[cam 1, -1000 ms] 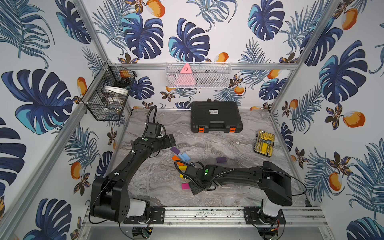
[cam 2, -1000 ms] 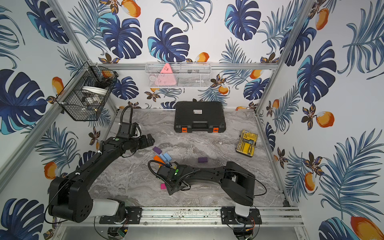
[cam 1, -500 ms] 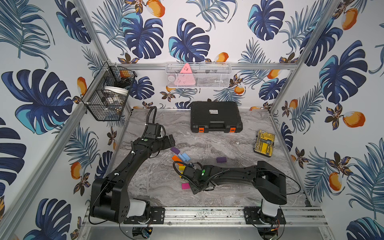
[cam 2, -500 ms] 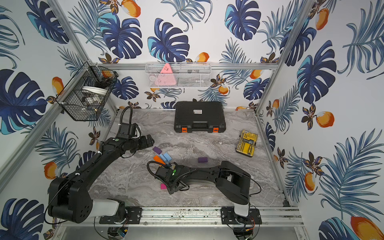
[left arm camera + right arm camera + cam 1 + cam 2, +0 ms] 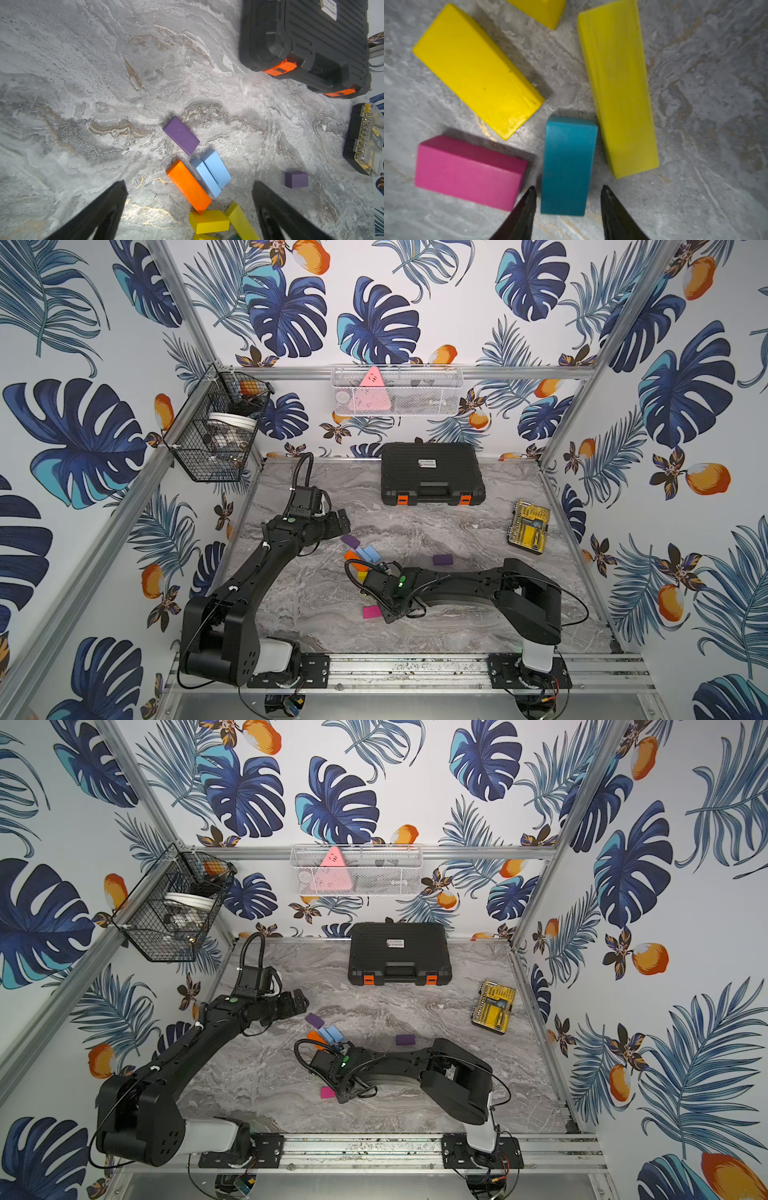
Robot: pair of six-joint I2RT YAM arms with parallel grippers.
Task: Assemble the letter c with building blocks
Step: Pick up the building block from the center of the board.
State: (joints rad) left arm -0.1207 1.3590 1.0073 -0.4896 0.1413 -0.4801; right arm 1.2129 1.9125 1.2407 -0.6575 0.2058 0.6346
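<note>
The building blocks lie scattered mid-table. The left wrist view shows a purple block (image 5: 181, 135), two light blue ones (image 5: 214, 170), an orange one (image 5: 188, 185), yellow ones (image 5: 208, 221) and a small purple one (image 5: 296, 179). My left gripper (image 5: 189, 184) hangs wide open and holds nothing, above the purple block (image 5: 350, 541). My right gripper (image 5: 569, 187) is low over the table. Its jaws straddle a teal block (image 5: 566, 164), with a thin gap showing on each side. A magenta block (image 5: 467, 172) and a long yellow block (image 5: 618, 87) flank the teal one. In both top views the right wrist hides the teal block.
A black tool case (image 5: 432, 472) stands at the back of the marble table (image 5: 316, 626). A yellow-and-black drill-bit case (image 5: 528, 526) lies at the right. A wire basket (image 5: 216, 427) hangs on the left wall and a white mesh shelf (image 5: 397, 389) on the back wall.
The right arm has shifted a little left over the blocks by the magenta one. The left arm has not moved.
</note>
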